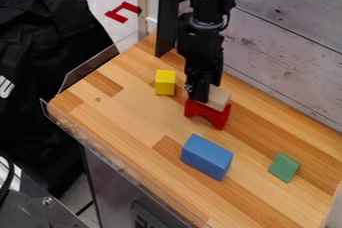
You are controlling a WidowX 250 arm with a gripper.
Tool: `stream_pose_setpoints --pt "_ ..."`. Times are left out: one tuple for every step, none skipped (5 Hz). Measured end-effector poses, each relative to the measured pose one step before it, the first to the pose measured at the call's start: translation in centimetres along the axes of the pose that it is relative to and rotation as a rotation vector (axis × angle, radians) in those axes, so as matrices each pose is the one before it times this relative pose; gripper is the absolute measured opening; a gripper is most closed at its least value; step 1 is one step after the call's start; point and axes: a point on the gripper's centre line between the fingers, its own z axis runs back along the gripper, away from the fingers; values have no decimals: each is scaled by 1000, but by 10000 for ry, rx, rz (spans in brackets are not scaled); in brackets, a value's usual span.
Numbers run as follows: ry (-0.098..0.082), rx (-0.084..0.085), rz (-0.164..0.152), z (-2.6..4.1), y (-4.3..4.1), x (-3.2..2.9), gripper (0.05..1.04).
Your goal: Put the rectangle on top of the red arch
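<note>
The black gripper (200, 92) hangs down at the upper middle of the work surface, right over the left part of the red arch (209, 114). A pale wooden block (218, 98) lies at the arch's top, toward its right side, directly beside the gripper and partly hidden behind it. The arch stands upright on the wooden surface with its opening facing the camera. Whether the block is held or only rests there cannot be made out.
A yellow block (165, 82) stands left of the gripper. A large blue block (207, 156) lies in front of the arch, and a green block (284, 167) at the right. A clear rim (120, 165) edges the table's left front; a plank wall rises behind.
</note>
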Motion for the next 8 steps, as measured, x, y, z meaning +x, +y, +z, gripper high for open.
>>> stream_pose_setpoints --pt "90 88 11 -530 64 -441 526" --pt "104 -163 29 -114 -265 -301 525" --pt "132 137 -99 -389 90 -220 593" --pt "-27 -33 -30 -51 -10 106 871" --pt "-23 75 174 -45 558 86 1007" --pt "-219 -396 -83 2014 -71 -179 1000" --pt "-494 -505 -819 2962 -229 -1881 1000" --pt "-496 -81 -1907 2398 828 -2461 1000"
